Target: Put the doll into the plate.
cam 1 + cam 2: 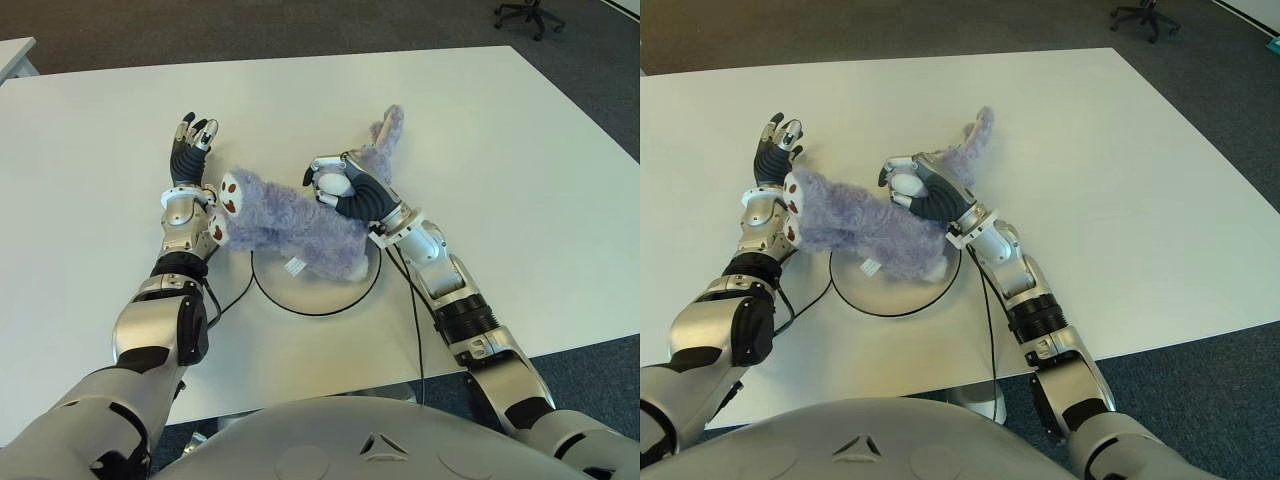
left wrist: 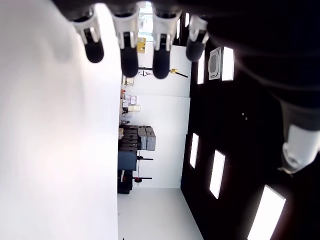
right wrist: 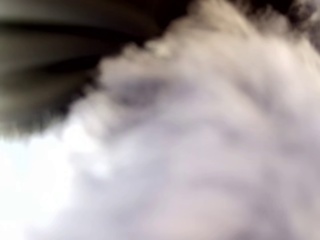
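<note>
- Purple plush doll (image 1: 290,225) lies across the white round plate (image 1: 372,280), clenched at two o'clock by the right hand (image 1: 340,188).
- Left hand (image 1: 190,145), fingers spread and released, shows at ten o'clock on the white tabletop (image 1: 500,140).
- Risk: the doll's feet overhang the rim at nine o'clock; letting go now may tip it out.

Even, bright overhead light; the tabletop (image 1: 520,150) shows soft shadows. The right wrist view is wholly blurred; ceiling lights glare in the left wrist view.
</note>
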Controlling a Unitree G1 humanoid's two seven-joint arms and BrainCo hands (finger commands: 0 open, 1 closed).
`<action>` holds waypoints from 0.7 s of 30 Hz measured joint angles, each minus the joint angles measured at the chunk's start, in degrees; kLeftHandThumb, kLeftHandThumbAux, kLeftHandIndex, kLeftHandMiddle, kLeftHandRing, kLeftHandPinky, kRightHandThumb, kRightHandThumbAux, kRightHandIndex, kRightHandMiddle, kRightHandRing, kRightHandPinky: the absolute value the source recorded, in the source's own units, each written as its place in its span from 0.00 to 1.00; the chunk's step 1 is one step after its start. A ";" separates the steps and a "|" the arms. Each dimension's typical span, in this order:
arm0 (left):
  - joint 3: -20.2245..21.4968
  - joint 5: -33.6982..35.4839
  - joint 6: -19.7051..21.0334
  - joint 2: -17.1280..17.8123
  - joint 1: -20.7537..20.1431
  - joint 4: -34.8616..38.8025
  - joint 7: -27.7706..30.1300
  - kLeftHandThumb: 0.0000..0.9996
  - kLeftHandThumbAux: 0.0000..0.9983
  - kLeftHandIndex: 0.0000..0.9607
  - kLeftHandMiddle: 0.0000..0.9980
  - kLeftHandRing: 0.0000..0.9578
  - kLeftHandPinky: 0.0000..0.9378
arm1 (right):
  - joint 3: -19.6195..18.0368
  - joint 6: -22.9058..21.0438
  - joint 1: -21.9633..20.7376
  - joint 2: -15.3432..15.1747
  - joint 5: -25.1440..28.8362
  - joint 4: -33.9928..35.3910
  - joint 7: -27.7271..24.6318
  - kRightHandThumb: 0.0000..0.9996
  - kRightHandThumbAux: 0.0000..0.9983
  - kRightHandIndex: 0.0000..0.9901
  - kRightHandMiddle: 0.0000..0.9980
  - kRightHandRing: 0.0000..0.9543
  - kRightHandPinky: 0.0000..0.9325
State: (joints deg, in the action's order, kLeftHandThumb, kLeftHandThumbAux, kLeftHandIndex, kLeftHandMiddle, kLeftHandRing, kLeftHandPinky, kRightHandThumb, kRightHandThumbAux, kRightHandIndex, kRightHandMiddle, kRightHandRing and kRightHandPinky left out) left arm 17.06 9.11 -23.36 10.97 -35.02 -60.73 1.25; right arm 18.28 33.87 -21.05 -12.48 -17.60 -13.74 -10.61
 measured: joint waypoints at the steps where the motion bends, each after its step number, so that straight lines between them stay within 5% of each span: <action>1: 0.00 0.00 0.00 -0.01 0.00 0.00 0.00 0.00 0.50 0.06 0.15 0.14 0.07 | 0.06 0.52 -0.08 0.00 0.31 -0.48 -0.17 0.70 0.71 0.44 0.85 0.89 0.91; 21: 0.01 0.00 0.01 -0.03 0.00 0.01 0.00 0.00 0.52 0.07 0.15 0.14 0.09 | 0.72 6.37 -2.21 -0.30 2.27 -5.98 -1.89 0.68 0.71 0.44 0.78 0.80 0.81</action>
State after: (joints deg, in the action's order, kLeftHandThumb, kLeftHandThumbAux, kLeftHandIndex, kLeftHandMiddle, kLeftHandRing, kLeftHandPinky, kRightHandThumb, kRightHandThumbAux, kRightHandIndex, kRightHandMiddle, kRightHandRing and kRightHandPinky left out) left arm 17.07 9.11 -23.35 10.94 -35.02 -60.72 1.25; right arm 19.00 40.24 -23.26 -12.78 -15.33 -19.72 -12.50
